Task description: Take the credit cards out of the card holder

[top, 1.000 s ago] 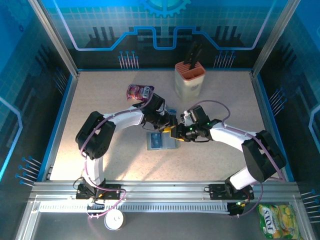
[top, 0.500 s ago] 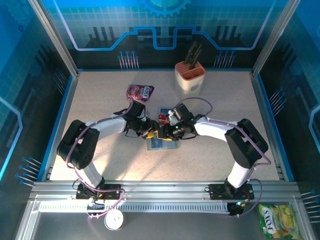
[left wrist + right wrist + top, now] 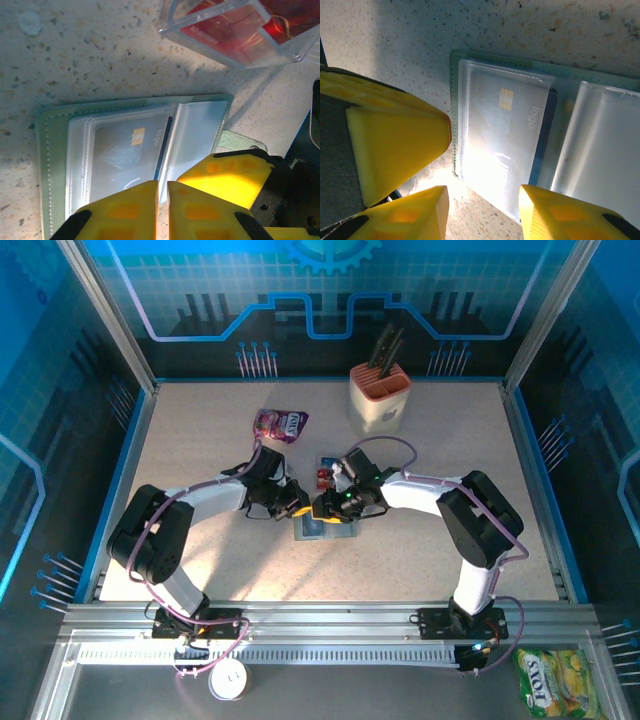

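Card holder (image 3: 120, 145) (open) under left gripper (image 3: 163, 190).

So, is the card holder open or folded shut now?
Open. The card holder lies spread flat on the table, its clear sleeves exposed; a credit card with a chip sits inside one sleeve.
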Controlling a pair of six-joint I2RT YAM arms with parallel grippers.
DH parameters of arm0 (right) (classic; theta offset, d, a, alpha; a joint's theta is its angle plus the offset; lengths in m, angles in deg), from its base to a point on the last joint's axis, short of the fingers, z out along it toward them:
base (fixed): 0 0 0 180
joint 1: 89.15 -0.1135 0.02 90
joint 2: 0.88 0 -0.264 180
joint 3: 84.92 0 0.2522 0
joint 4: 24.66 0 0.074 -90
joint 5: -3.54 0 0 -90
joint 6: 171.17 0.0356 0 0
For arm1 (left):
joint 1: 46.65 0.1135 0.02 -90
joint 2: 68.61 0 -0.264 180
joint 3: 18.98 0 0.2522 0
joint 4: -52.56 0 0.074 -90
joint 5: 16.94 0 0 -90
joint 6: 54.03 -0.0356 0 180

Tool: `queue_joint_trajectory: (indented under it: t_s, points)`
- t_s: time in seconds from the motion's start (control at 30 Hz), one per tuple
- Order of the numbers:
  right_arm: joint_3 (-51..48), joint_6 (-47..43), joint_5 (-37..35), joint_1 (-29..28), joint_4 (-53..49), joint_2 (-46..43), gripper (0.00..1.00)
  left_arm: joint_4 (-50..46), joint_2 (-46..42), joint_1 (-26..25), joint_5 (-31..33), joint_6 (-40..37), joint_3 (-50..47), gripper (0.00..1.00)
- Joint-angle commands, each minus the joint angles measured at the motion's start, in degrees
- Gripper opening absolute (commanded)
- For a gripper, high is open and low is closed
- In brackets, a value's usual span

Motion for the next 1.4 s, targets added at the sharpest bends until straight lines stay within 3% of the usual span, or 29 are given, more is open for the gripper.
queue_joint_trajectory:
  t_s: [0.0, 0.6, 1.37]
  points:
    - [1.17, -0.50, 0.20, -0.32, 0.73, 1.17, 0.42, -1.24, 1.21, -0.25, 0.00, -0.88, -1.59, 0.10]
    - [3.30, -0.94, 0.33, -0.30, 0.05, 4.66, 0.41, -1.72, 2.31, -0.20, 3.05, -2.19, -5.26, 0.00]
    - [3.43, -3.88, -4.44, -0.49, -6.34, 4.37, 0.40, -3.94, 1.85, -0.18, 3.82, -4.04, -3.88, 0.01]
